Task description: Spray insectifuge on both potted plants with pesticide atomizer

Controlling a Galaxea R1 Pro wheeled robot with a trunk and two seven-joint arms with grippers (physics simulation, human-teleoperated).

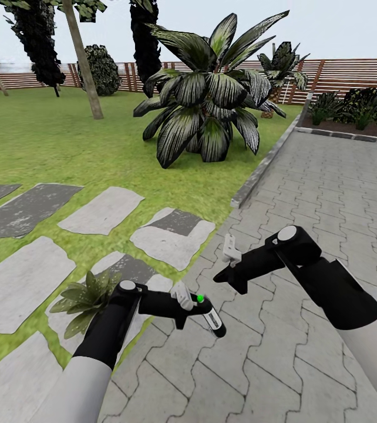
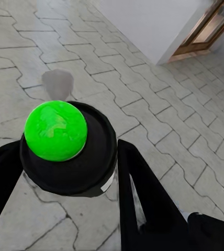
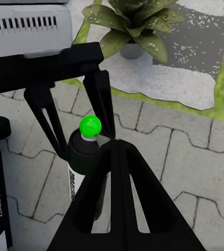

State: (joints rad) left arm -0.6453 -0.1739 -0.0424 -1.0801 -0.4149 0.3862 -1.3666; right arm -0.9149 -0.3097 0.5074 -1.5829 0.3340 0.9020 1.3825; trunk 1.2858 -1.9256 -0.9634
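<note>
My left gripper point(image 1: 193, 303) is shut on the pesticide atomizer point(image 1: 211, 317), a small dark bottle with a white label and a green button top point(image 2: 55, 130). It hangs low over the grey paving. The bottle's black cap point(image 2: 91, 167) sits between the two black fingers point(image 2: 143, 198). One potted plant point(image 1: 86, 298), a low rosette of pointed green leaves in a grey pot point(image 3: 132, 49), stands on a stepping stone just left of my left wrist. My right gripper point(image 1: 221, 276) hovers a little right of and above the atomizer point(image 3: 85, 157), its fingertips together, holding nothing.
Grey paving point(image 1: 306, 194) runs ahead on the right, edged by a kerb point(image 1: 265, 167). Lawn with stepping stones point(image 1: 103, 210) lies to the left. A big striped-leaf plant point(image 1: 212, 100) stands ahead, with a slat fence point(image 1: 341, 70) and a planted bed point(image 1: 359, 111) behind.
</note>
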